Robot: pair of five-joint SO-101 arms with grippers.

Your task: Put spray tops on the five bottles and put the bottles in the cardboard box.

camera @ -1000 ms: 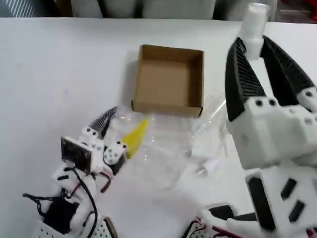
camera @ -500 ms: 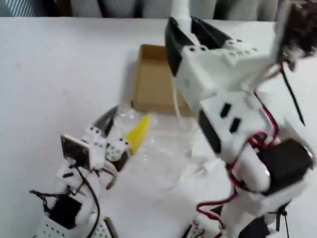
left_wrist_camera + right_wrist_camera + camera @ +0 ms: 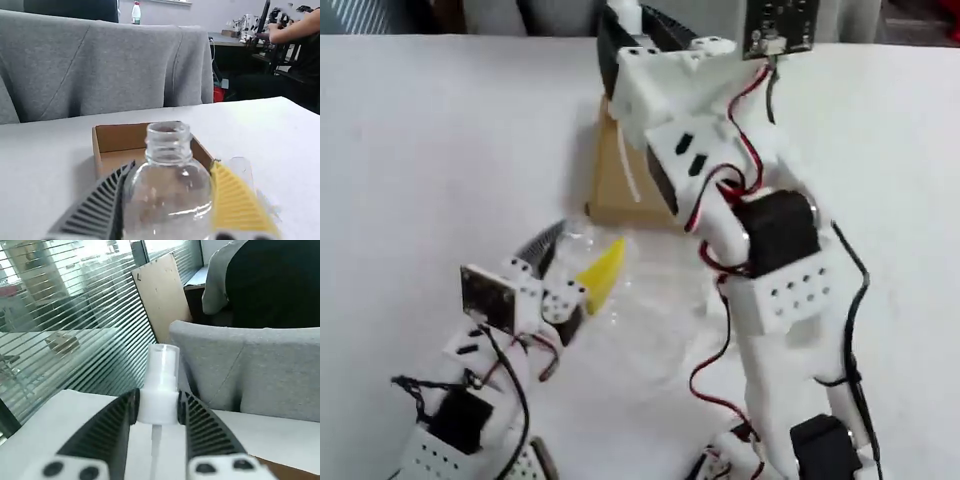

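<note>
**Q:** Where is the bottle (image 3: 167, 195)?

**A:** It stands upright with its neck uncapped, just beside the near wall of the cardboard box (image 3: 112, 137) on the white table (image 3: 440, 140). The left gripper (image 3: 175, 167) clamps it between one grey and one yellow finger.

**Q:** And the spray top (image 3: 159, 390)?

**A:** It is held aloft in the right gripper (image 3: 157, 397), whose black jaws are closed on its white collar, with the dip tube hanging below. From the high view, that gripper sits above the box's far edge.
</note>
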